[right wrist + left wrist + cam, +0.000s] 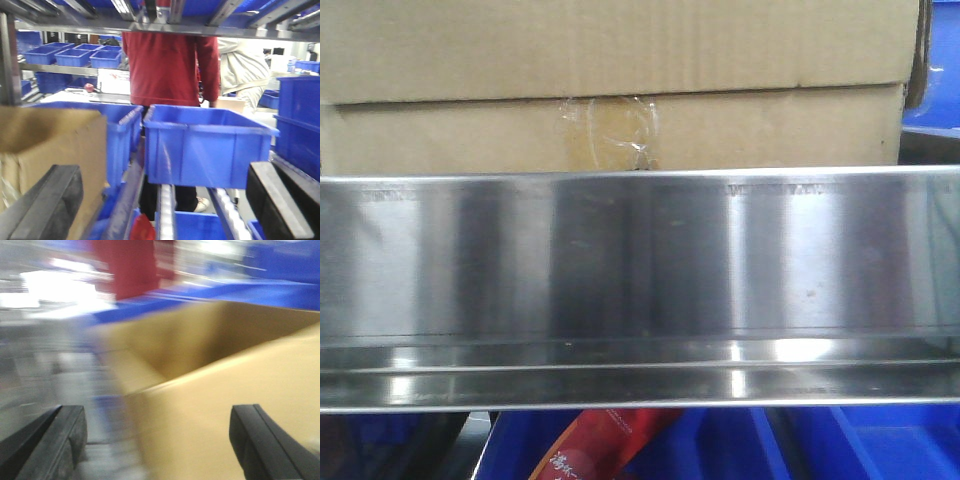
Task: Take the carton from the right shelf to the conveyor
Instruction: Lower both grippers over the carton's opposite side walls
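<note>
The carton (620, 70) is a plain brown cardboard box with clear tape on its front, standing behind the tall shiny rail of the right shelf (640, 260). In the blurred left wrist view the carton (210, 390) shows an open top, and one of its corners lies between the spread fingers of my left gripper (159, 442), which is open. My right gripper (165, 205) is open too, with the carton (50, 142) just beyond its left finger (47, 205) and nothing between the fingers. The conveyor is out of view.
Blue plastic bins (205, 145) sit on roller rails ahead of the right gripper, with more stacked at the right (300, 125). A person in a red top (170, 60) stands behind the rack. Below the steel shelf are blue bins (880, 445) and a red packet (610, 440).
</note>
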Tool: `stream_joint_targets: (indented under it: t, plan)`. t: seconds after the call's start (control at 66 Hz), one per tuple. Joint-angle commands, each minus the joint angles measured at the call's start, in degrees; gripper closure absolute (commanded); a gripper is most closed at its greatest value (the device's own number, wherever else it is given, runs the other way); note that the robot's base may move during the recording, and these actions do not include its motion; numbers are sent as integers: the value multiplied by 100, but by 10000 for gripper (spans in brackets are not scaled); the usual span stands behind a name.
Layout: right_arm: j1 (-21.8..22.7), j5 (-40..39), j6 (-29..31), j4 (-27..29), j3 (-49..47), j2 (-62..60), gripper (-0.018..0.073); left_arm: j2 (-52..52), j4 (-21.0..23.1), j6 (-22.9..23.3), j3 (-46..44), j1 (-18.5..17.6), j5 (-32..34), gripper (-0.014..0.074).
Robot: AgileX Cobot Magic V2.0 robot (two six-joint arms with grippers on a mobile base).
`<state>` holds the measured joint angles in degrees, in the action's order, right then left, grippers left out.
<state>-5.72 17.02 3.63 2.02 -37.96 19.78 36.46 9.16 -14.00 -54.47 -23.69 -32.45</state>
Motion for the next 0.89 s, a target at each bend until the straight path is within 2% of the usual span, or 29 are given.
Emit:
stream_joint_targets:
  t: [0.0, 0.136, 0.227, 0.318, 0.425, 0.5, 0.591, 0.667, 0.743, 0.879]
  plan:
    - [-198, 19, 43, 71, -355, 284, 1, 609, 100, -66, -394, -486, 26, 111]
    - [-671, 524, 43, 164, -1071, 962, 1, 1676, 100, -66, -1174, -993, 26, 111]
    - [-1000, 946, 43, 164, -1687, 1550, 1, 2380, 111, -12, -1841, -1039, 3, 111]
    - [-1234, 1385, 43, 164, -2311, 2142, 1, 2942, 38, 390, -2535, -1029, -157, 111]
    - [-1326, 1987, 43, 164, -3152, 2833, 1, 3575, -509, 1158, -3509, -1029, -598, 111]
    - [-1326, 2443, 43, 164, -3769, 3366, 1, 3947, -1248, 1852, -4136, -1029, -1134, 111]
    - [-1326, 3163, 43, 164, -4691, 3992, 1, 4393, -2319, 3020, -4871, -1029, -2048, 111]
    - [-1326, 3777, 15, 206, -5358, 4470, 1, 4764, -2811, 3471, -5401, -1029, -2795, 111]
    - [-1326, 4360, -258, 215, -6098, 5011, 1, 5017, -2988, 3677, -5815, -953, -3270, 111]
    - [-1326, 5046, -465, 215, -7056, 5783, 1, 5253, -2809, 3691, -6164, -581, -3751, 111]
